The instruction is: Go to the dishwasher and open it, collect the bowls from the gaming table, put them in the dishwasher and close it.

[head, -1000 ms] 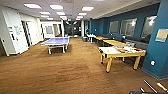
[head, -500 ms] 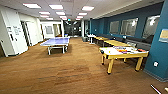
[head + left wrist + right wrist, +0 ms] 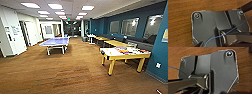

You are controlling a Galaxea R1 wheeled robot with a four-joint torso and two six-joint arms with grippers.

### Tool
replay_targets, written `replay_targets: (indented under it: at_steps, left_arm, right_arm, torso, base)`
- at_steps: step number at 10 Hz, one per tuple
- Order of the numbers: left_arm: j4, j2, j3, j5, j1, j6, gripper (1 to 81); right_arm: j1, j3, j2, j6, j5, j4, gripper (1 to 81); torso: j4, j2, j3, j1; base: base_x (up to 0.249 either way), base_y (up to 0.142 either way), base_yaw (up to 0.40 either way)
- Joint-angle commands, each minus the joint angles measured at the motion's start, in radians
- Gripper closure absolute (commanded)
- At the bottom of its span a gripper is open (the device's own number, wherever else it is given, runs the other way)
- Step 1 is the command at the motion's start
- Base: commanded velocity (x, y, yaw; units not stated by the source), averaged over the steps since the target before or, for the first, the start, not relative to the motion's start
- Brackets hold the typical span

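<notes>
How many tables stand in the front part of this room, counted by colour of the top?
Blue-topped table (table tennis): 1
Yellow table with pale top and coloured items on it: 1
Total: 2
More yellow tables stand behind along the blue wall; their number is too hard to tell.

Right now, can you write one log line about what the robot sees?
place: big room, wood floor | left: blue ping-pong table | right: yellow game table with colourful things on top | dishwasher: not reached | claws: cannot tell
</notes>
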Motion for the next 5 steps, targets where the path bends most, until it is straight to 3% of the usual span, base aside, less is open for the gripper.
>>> replay_targets:
  at_steps: [1, 5]
  left_arm:
    - [0.000, -0.006, -0.003, 0.037, -0.057, 0.004, 1.0]
    - [0.001, -0.002, -0.003, 0.039, -0.059, 0.005, 1.0]
  right_arm:
    - [0.054, 0.000, 0.000, -0.002, -0.056, 0.000, 1.0]
    - [0.057, -0.001, 0.002, -0.002, -0.056, 0.001, 1.0]
  torso:
    - [0.000, 0.000, 0.000, 0.000]
    - [0.000, 0.000, 0.000, 0.000]
  base:
    - [0.169, 0.000, 0.000]
    - [0.171, 0.000, 0.000]
